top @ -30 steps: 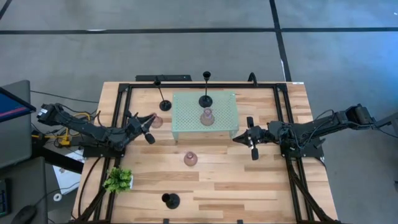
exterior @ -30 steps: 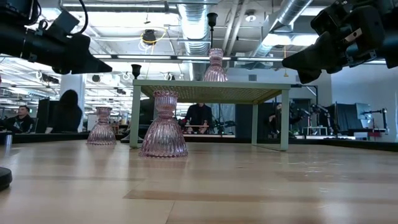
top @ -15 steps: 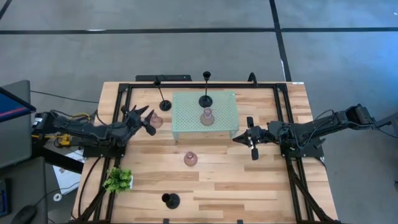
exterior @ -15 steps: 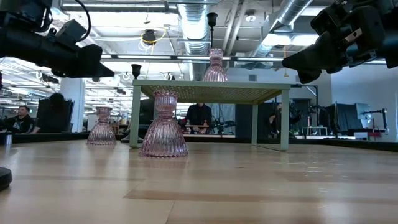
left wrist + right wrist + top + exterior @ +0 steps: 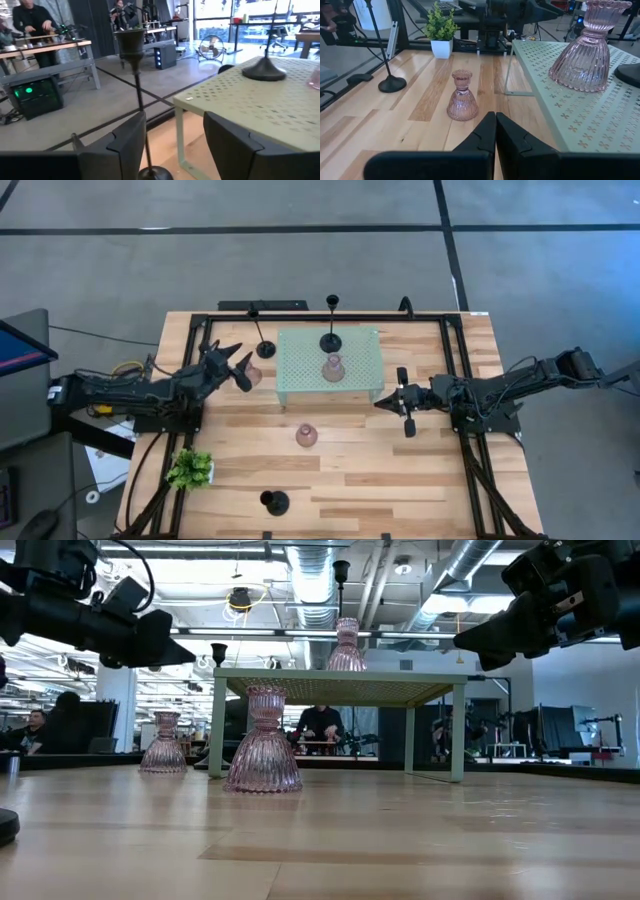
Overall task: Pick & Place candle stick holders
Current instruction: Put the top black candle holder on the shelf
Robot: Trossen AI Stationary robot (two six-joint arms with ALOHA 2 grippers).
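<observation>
Pale wooden plank surface with a black frame; at its centre, a pale green stand perforated with a fine repeating dot pattern. Ribbed, translucent pinkish-brown candle stick holders and plain black stemmed holders. Green-leaved plant in a white pot at 8 o'clock; both arms dark.

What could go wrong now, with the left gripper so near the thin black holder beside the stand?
1. The open left gripper could tip the black holder: thin stem, small base.
2. A fall might strike the pink holder next to it, or the green stand.
</observation>
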